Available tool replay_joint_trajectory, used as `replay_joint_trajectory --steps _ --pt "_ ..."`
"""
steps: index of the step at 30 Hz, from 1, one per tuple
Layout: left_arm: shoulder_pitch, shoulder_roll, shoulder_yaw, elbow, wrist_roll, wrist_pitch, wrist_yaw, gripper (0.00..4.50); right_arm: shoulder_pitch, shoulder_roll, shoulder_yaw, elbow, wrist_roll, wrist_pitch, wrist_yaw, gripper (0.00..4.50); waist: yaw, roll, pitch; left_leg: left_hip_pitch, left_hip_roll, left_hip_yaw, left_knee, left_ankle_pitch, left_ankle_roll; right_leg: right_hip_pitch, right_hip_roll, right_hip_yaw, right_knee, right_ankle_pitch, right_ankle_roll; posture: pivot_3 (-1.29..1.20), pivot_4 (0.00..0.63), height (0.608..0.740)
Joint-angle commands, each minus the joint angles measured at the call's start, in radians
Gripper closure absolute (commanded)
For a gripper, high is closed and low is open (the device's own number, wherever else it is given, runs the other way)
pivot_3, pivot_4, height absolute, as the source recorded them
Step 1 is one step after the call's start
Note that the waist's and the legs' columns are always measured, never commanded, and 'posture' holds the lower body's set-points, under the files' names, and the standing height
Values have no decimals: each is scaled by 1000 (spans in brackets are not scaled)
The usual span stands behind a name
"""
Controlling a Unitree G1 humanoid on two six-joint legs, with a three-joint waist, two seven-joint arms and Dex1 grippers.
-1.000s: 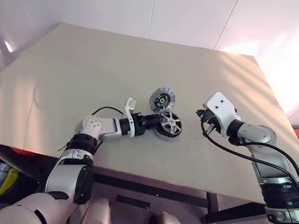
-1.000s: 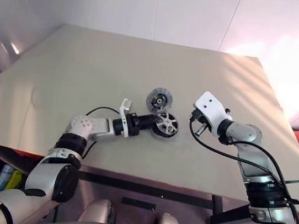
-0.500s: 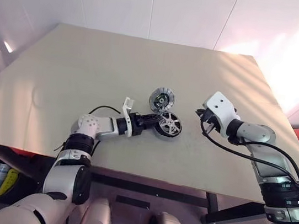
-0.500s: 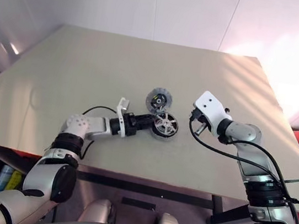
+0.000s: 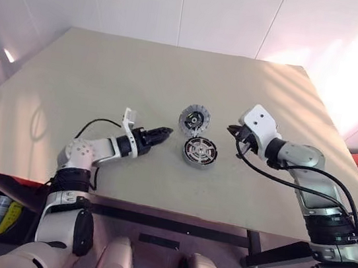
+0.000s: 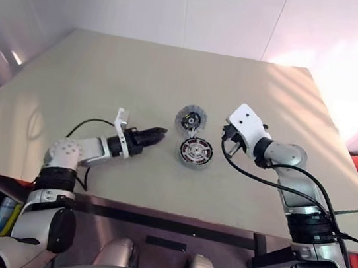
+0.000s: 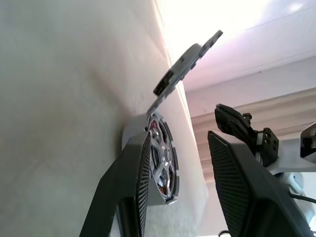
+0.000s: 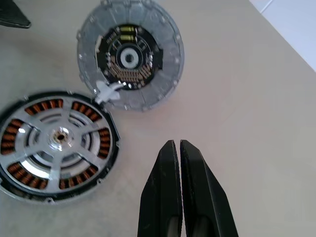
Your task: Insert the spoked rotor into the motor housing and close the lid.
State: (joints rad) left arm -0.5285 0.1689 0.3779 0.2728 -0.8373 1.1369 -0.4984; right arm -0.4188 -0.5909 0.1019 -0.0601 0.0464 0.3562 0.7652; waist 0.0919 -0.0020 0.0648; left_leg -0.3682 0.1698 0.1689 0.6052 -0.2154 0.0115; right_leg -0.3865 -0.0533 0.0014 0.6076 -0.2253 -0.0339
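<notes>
— Two discs are on the bench (image 5: 108,71), the nearer flat and the farther tilted up, side by side and nearly touching. Which do we want first?

— We want the open lid (image 5: 194,119). It is the one farther out from us, with its dark hub facing up. The motor housing (image 8: 19,170) lies nearer to us, and the spoked rotor sits in it, with copper windings showing between the rotor's spokes.

— So we judge the rotor is already inside?

— Yes, it sits in the housing. The lid is open and has yet to be closed.

— How do our tools stand?

— Our left tool (image 5: 161,132) has its fingers parted with nothing between them. It points level across the bench, and the housing and the lid lie side by side ahead of its tips. Our right tool (image 8: 176,144) has its fingers pressed together and holds nothing. Both discs are close ahead of its tips.

— Which arm is nearer?

— The left tips look slightly nearer to both discs, and they are already spread. Both discs are round, so we have no long axis to line up with.

— Is there room to move?

— The bench is bare all around the pair, and its edges are well away. The only tight spot is the narrow gap between the two discs.
</notes>
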Motion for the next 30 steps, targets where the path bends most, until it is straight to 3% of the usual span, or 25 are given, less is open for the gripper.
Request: replay_joint_trajectory --steps 1,5,8,19,30 --pt "15 77 -76 -155 85 -133 -35 2510 -13 38 21 -67 31 30 2 4398 0 0 0 0 0 0 0 0 0 0 0 0 0 0 0 0 0 740" --pt "39 183 -200 -241 199 -254 -92 2510 9 87 84 -38 8 48 -7 4398 2 0 0 0 0 0 -1 0 -1 0 0 0 0 0 0 0 0 740" --pt "48 206 -235 -264 230 -298 -103 2510 19 102 112 -30 7 49 -2 4398 4 0 0 0 -1 0 -1 2 -3 0 0 0 0 0 0 0 0 740" --pt "91 167 -254 -301 236 -324 -71 2510 44 140 144 169 -30 -17 -23 4398 -2 0 0 1 0 0 -2 4 -6 0 0 0 1 0 0 0 0 740" --pt "87 158 -255 -274 239 -338 -71 2510 -26 111 85 117 6 -25 -10 4398 0 0 0 3 0 0 -2 5 -8 1 0 0 1 0 0 0 0 740"
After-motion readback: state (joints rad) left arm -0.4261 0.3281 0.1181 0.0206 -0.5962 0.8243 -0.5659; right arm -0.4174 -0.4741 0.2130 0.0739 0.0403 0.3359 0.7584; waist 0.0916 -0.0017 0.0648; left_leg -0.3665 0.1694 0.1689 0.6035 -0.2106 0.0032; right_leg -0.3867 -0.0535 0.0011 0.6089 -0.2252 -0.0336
